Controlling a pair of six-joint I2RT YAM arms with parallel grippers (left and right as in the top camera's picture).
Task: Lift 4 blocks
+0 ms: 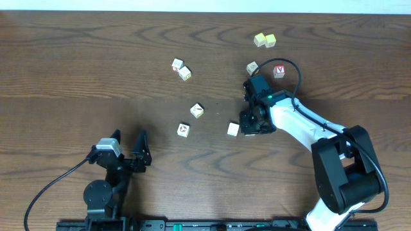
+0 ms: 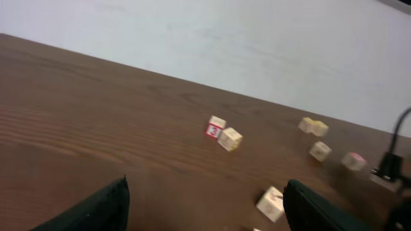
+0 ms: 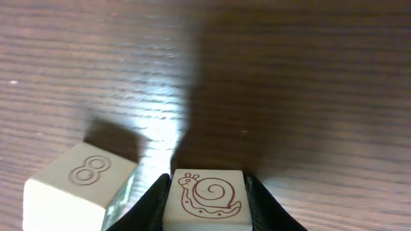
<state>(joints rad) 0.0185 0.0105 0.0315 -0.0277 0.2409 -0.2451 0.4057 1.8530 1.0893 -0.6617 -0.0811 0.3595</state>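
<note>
Several small pale wooden blocks lie scattered on the brown table. My right gripper (image 1: 255,123) is shut on a block with a brown snail print (image 3: 207,199), which sits between both fingers in the right wrist view and is hidden under the gripper from overhead. Just to its left lies a block marked 8 (image 3: 80,187), seen overhead as the block (image 1: 233,129) beside the gripper. Further left are two single blocks (image 1: 197,110) (image 1: 183,130). My left gripper (image 1: 129,146) stands open and empty near the front left.
A pair of blocks (image 1: 181,68) lies at the back centre. A yellowish pair (image 1: 264,40), a pale cube (image 1: 252,67) and a red-faced cube (image 1: 279,71) lie behind the right arm. The right arm's cable (image 1: 297,70) loops near them.
</note>
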